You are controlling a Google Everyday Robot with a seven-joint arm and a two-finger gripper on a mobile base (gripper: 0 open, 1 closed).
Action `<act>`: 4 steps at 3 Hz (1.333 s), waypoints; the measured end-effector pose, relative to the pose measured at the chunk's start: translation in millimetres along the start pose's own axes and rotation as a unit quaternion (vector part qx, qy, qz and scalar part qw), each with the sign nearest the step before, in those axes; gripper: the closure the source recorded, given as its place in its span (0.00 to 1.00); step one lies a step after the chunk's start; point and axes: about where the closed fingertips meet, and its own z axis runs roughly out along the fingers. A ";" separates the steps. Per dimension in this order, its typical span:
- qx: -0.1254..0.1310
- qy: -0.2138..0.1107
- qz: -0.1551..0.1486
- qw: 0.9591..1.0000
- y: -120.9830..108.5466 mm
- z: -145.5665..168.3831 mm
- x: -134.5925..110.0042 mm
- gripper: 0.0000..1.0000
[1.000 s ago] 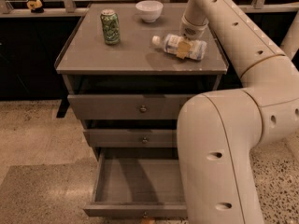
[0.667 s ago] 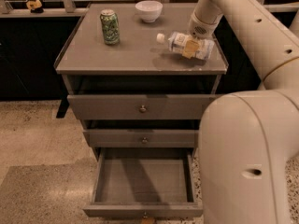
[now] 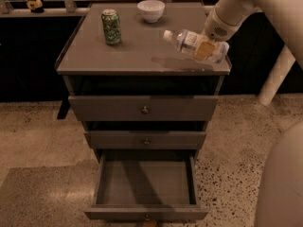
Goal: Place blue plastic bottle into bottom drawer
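The bottle (image 3: 188, 40) is showing a whitish label and the can (image 3: 111, 26) a green print; the writing on both is too small to read. The tool (image 3: 207, 50) is gripping the bottle's lower half, holding it tilted with the cap pointing left, just above the tabletop (image 3: 132, 53) near its right front corner. The bottom drawer (image 3: 146, 213) is standing pulled out below. A bowl (image 3: 151, 9) is sitting near the back edge.

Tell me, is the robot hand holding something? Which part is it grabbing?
Yes. The gripper holds the blue plastic bottle by its body, nearer the bottom end than the white cap, tilted just above the cabinet top.
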 end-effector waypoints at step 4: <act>-0.012 -0.053 0.032 0.998 113.1 -34.1 15.4 1.00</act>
